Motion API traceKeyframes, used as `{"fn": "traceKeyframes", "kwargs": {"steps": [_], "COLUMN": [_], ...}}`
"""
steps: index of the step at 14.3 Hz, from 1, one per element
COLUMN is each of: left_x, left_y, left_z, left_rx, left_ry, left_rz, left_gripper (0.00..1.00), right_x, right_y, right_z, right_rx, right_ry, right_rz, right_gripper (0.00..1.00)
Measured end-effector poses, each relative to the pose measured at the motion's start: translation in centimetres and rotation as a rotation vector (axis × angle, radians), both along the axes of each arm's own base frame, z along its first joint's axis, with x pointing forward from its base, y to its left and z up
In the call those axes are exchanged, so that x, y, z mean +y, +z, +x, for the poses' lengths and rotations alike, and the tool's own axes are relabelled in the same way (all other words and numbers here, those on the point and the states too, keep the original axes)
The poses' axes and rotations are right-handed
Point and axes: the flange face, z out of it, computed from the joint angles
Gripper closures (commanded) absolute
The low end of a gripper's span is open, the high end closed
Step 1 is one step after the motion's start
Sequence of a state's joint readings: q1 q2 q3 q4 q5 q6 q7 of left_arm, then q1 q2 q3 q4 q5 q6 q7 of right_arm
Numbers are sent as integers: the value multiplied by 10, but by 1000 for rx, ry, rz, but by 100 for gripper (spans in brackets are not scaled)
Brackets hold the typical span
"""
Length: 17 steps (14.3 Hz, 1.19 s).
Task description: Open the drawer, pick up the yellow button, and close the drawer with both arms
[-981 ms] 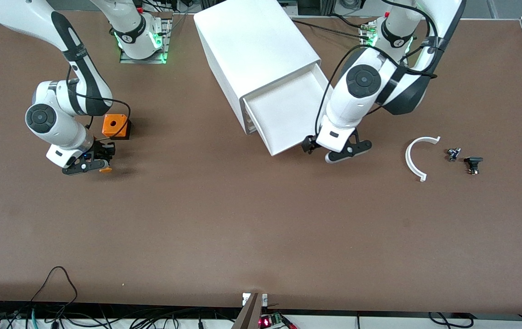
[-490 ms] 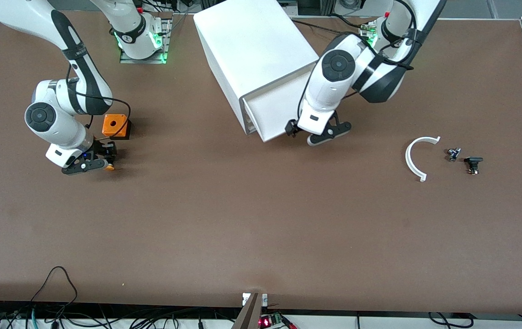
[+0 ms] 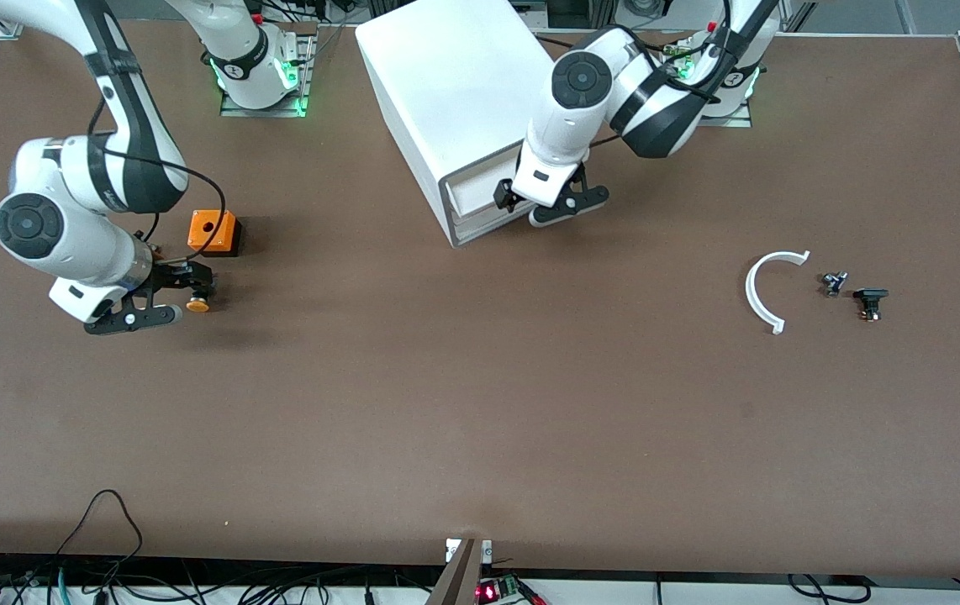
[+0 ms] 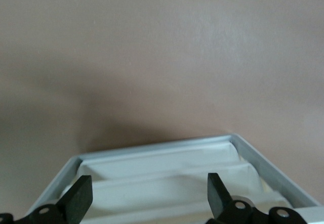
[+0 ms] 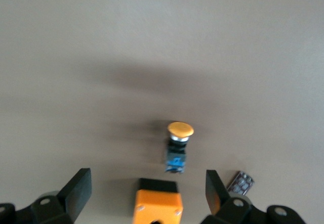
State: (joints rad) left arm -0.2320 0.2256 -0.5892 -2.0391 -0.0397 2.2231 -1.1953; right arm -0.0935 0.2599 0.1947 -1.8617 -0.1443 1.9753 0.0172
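Note:
The white cabinet [image 3: 463,84] stands at the table's robot side, its top drawer [image 3: 480,192] pushed in almost flush. My left gripper [image 3: 540,204] is open and empty right in front of that drawer. In the left wrist view its fingers [image 4: 81,197] straddle the stacked drawer fronts [image 4: 162,183]. The button [image 3: 197,304] lies on its side on the table, orange cap and blue-black body, a little nearer the front camera than the orange cube [image 3: 213,233]. My right gripper [image 3: 162,297] is open and empty well above it. In the right wrist view the button [image 5: 177,145] lies free past the fingertips [image 5: 76,189].
The orange cube with a hole [image 5: 158,206] shows between the right gripper's fingers. A white curved piece [image 3: 770,290] and two small black parts [image 3: 833,283] [image 3: 869,302] lie toward the left arm's end. A small grey part [image 5: 240,182] sits by the right gripper's finger.
My left gripper has pushed the open top drawer back into the cabinet. My right gripper has let go of the button onto the table and drawn back upward.

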Motion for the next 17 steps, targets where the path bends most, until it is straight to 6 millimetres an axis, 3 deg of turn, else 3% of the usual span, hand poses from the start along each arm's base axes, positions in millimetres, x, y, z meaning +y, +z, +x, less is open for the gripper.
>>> {"fn": "traceKeyframes", "kwargs": {"steps": [5,9,11,13,17], "left_x": [-17,-15,-9,15,108], "left_y": [-2,-3,-2,5,39], "left_z": [-31,-30,-23,9,104], "left_rx": [18,24,18,-17,-124], "left_ry": [-19,-12,4,77,208], "left_rz": [4,4,-2,-25,-47], "left_gripper": [0,0,0,0,0], "right_x": [57,69,53,12,-72], "right_y": [114,174,191,201,212], "right_z": [9,10,14,20,23], "right_rx": [-4,-50,-80,-103,-141], "right_ry": [-90,-91,-124,-198,-255], "right_rz": [9,19,17,0,-26], "right_gripper": [0,0,0,0,0]}}
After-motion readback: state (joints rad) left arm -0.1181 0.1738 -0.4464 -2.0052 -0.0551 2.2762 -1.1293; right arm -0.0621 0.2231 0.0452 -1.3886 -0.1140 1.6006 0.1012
